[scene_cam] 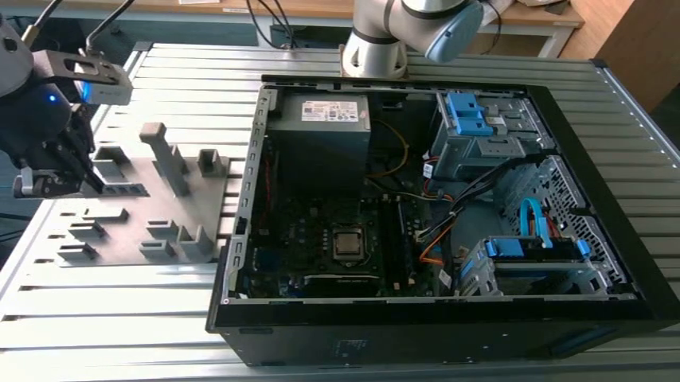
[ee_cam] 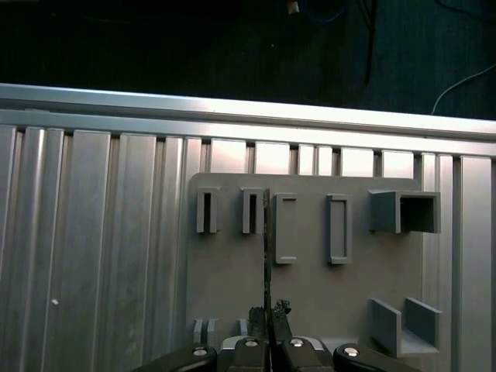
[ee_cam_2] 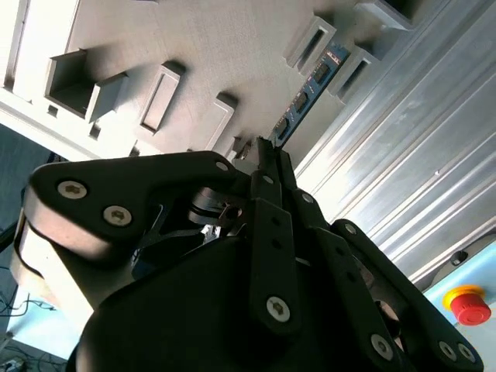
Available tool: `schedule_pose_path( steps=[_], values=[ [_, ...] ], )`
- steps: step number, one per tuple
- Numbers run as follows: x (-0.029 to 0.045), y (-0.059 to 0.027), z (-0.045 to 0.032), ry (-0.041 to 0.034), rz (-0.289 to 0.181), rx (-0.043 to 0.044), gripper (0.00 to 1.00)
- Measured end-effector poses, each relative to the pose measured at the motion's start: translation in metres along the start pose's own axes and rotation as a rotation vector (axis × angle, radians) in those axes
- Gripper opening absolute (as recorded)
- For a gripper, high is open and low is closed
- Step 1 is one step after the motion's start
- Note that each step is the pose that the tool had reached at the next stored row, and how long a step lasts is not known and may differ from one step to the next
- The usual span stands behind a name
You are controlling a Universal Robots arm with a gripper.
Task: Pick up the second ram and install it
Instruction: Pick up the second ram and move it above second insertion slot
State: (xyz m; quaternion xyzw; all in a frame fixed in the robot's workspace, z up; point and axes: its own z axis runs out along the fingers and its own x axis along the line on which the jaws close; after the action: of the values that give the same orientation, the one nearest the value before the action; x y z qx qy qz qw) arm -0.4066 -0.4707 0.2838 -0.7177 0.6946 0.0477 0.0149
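One gripper (ee_cam: pixel 270 311), mine: fingers (ee_cam: pixel 252 345) drawn together and clamped on the near end of the ram, as seen in both wrist views.

One ram (ee_cam_2: pixel 311 81): thin dark board, standing on edge. It runs straight out from my fingertips and passes between two slotted blocks of the fixture. Whether it rests on the fixture I cannot tell.

One grey fixture (ee_cam: pixel 310 287): flat plate with upright blocks and slots, directly under my gripper.

One slatted metal table (ee_cam: pixel 93 256): beneath the fixture, reaching on beyond my fingertips.

One open computer case (scene_cam: pixel 425 330): well apart from my gripper, past the fixture, with its mainboard (scene_cam: pixel 308 231) exposed.

One red button (ee_cam_2: pixel 465 304): off to one side of my gripper, beside the table.
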Motion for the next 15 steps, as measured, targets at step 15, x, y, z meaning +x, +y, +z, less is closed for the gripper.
schedule_pose_path(
  steps=[15],
  values=[
    [-0.0017,0.0009,-0.0194,0.0,0.0,-0.0001,0.14]
  ],
)
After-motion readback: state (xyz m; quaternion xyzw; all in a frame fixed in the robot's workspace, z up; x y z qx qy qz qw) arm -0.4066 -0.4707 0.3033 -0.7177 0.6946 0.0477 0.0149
